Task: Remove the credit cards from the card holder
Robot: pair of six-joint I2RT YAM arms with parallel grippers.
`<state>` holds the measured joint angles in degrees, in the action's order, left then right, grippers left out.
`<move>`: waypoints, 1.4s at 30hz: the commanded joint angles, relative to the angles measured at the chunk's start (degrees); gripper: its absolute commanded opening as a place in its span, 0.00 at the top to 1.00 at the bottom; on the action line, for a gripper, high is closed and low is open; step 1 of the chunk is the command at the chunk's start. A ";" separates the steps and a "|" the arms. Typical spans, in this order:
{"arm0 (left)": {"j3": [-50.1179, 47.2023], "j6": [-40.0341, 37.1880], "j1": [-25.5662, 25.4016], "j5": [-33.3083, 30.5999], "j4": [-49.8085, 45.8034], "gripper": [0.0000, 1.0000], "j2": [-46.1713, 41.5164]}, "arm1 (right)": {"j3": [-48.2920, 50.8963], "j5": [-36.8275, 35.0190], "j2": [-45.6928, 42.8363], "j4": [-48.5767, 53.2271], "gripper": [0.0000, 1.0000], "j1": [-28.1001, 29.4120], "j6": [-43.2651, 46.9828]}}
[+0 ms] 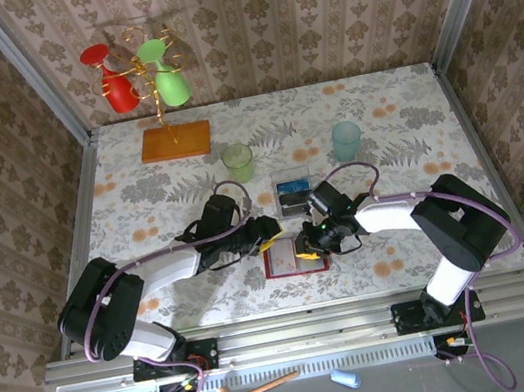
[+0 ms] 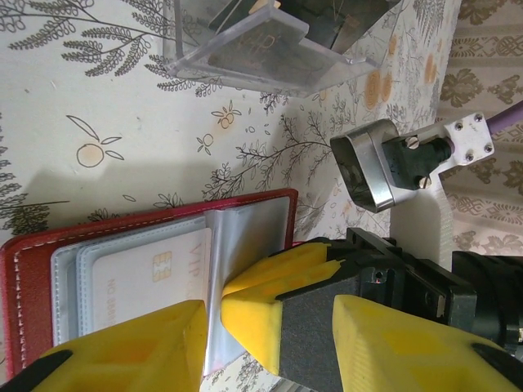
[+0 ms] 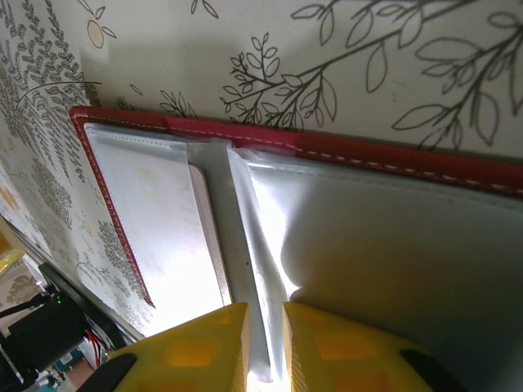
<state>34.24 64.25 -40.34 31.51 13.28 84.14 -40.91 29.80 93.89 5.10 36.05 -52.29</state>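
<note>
Table (image 1: 137, 177): floral cloth.
On my table: red card holder (image 1: 279, 264), clear tray (image 1: 292, 194), green cup (image 1: 238, 163), blue cup (image 1: 346, 141), orange base (image 1: 175, 141).

You can read "VIP" in pale letters on the white card (image 2: 151, 273) tucked in a clear pocket of the open red card holder (image 2: 33, 278), just beside its gold chip in the left wrist view. A fainter line of small print runs along that card beside the chip, too blurred for you to make out.
</note>
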 commanded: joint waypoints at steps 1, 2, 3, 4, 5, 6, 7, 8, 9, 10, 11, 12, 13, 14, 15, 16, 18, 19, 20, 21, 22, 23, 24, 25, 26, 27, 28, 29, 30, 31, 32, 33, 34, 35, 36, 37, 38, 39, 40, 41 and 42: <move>-0.67 -1.70 0.47 -0.08 -0.81 0.55 -0.73 | 0.12 -2.91 1.91 2.36 0.81 0.25 1.21; -0.66 -1.75 0.45 -0.09 -0.95 0.55 -0.73 | 0.12 -2.83 1.64 2.34 0.82 0.25 1.16; -0.58 -1.78 0.52 -0.08 -0.97 0.55 -0.67 | 0.04 -2.80 1.23 2.37 0.82 0.25 1.07; -0.57 -1.79 0.45 -0.09 -0.99 0.55 -0.56 | -0.10 -2.82 0.72 2.43 0.81 0.25 1.05; -0.58 -1.80 0.47 -0.02 -0.91 0.55 -0.43 | -0.22 -2.81 0.21 2.62 0.82 0.23 0.97; -0.58 -1.82 0.44 0.06 -0.97 0.55 -0.29 | -0.48 -2.74 -0.37 2.63 0.82 0.22 0.95; -0.58 -1.89 0.51 0.21 -0.88 0.55 -0.12 | -0.70 -2.50 -1.00 2.69 0.81 0.24 0.83; -0.58 -1.93 0.52 0.27 -0.81 0.55 0.12 | -0.86 -2.39 -1.37 2.93 0.82 0.23 0.77; -0.62 -2.01 0.48 0.31 -0.72 0.55 0.28 | -1.16 -2.38 -1.90 3.18 0.82 0.25 0.78; -0.66 -2.02 0.48 0.39 -0.63 0.55 0.54 | -1.36 -2.51 -2.31 3.37 0.81 0.25 0.88; -0.72 -2.07 0.50 0.46 -0.55 0.55 0.71 | -1.62 -2.79 -2.56 3.55 0.82 0.20 0.94; -0.80 -2.11 0.45 0.55 -0.34 0.55 0.93 | -1.93 -3.05 -2.74 3.70 0.82 0.16 1.13; -0.88 -2.16 0.45 0.58 -0.13 0.56 1.03 | -2.30 -3.44 -2.74 4.05 0.82 0.08 1.43; -0.98 -2.20 0.52 0.64 0.05 0.56 1.20 | -2.57 -3.94 -2.55 4.29 0.82 -0.01 1.54; -1.05 -2.16 0.48 0.59 0.02 0.56 1.29 | -3.00 -4.66 -2.41 4.56 0.82 -0.18 1.55; -1.19 -2.30 0.45 0.52 0.02 0.57 1.33 | -3.24 -5.22 -2.24 4.46 0.82 -0.28 1.61; -1.30 -2.30 0.51 0.49 0.18 0.57 1.46 | -3.63 -5.31 -1.63 3.44 0.83 -0.46 1.52; -1.58 -2.21 0.44 0.34 0.22 0.58 1.41 | -3.87 -5.28 -1.07 3.26 0.83 -0.59 1.49; -1.67 -2.26 0.45 0.23 0.32 0.58 1.42 | -4.17 -5.28 -0.63 2.99 0.83 -0.63 1.56; -1.78 -2.20 0.44 0.21 0.41 0.58 1.46 | -4.31 -5.26 -0.01 2.62 0.83 -0.67 1.59; -1.88 -2.11 0.46 0.20 0.44 0.58 1.41 | -4.36 -5.41 0.52 2.37 0.83 -0.80 1.60; -1.98 -2.11 0.40 0.14 0.57 0.58 1.44 | -4.36 -5.89 0.89 2.36 0.83 -0.81 1.70; -2.15 -2.04 0.41 0.17 0.72 0.59 1.47 | -4.39 -6.51 1.24 2.54 0.84 -0.80 1.76; -2.24 -2.02 0.43 0.18 0.79 0.59 1.47 | -4.36 -6.68 1.51 2.79 0.84 -0.81 1.89; -2.29 -2.03 0.43 0.22 0.91 0.60 1.47 | -4.29 -6.93 1.69 2.81 0.84 -0.81 2.02; -2.34 -2.12 0.30 0.28 0.86 0.60 1.53 | -4.19 -7.11 1.93 2.88 0.84 -0.81 2.11; -2.33 -2.11 0.34 0.24 0.83 0.61 1.64 | -4.09 -7.16 2.14 2.98 0.84 -0.81 2.22; -2.33 -2.11 0.32 0.39 0.91 0.61 1.77 | -4.16 -7.13 2.27 3.30 0.84 -0.81 2.30; -2.35 -2.19 0.27 0.38 0.92 0.61 1.88 | -4.18 -7.21 2.45 3.42 0.84 -0.81 2.37; -2.29 -2.14 0.21 0.35 0.92 0.61 2.03 | -4.16 -7.21 2.49 3.46 0.84 -0.81 2.39; -2.36 -2.12 0.25 0.40 1.00 0.61 2.23 | -4.18 -7.21 2.32 3.55 0.84 -0.81 2.31; -2.33 -2.11 0.17 0.46 1.13 0.61 2.34 | -4.25 -7.21 2.10 3.60 0.84 -0.81 2.14; -2.33 -2.13 0.18 0.48 1.20 0.61 2.51 | -4.27 -7.21 1.62 3.71 0.84 -0.79 1.99; -2.33 -2.11 0.23 0.57 1.32 0.61 2.61 | -4.23 -7.13 0.97 3.77 0.84 -0.72 1.80; -2.27 -2.16 0.22 0.78 1.41 0.62 2.82 | -4.35 -7.13 0.23 3.77 0.84 -0.70 1.47; -2.25 -2.27 0.18 0.83 1.41 0.62 2.92 | -4.28 -6.97 -0.43 3.71 0.84 -0.72 1.19; -2.25 -2.37 0.24 0.92 1.40 0.63 3.11 | -4.20 -6.74 -1.11 3.60 0.84 -0.71 0.72; -2.25 -2.38 0.18 1.14 1.39 0.63 3.30 | -4.02 -6.50 -1.79 3.39 0.83 -0.72 0.13; -2.25 -2.37 0.21 1.26 1.49 0.63 3.35 | -3.77 -6.20 -2.28 2.94 0.82 -0.72 -0.50; -2.25 -2.28 0.18 1.35 1.72 0.64 3.50 | -3.38 -5.55 -2.80 2.22 0.81 -0.72 -1.27; -2.25 -2.19 0.15 1.39 1.90 0.65 3.65 | -3.01 -4.69 -3.16 1.30 0.81 -0.72 -2.00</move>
<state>32.58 63.20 -40.36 31.77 13.76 86.80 -44.47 24.58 93.14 7.44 35.62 -51.96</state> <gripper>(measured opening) 0.356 0.187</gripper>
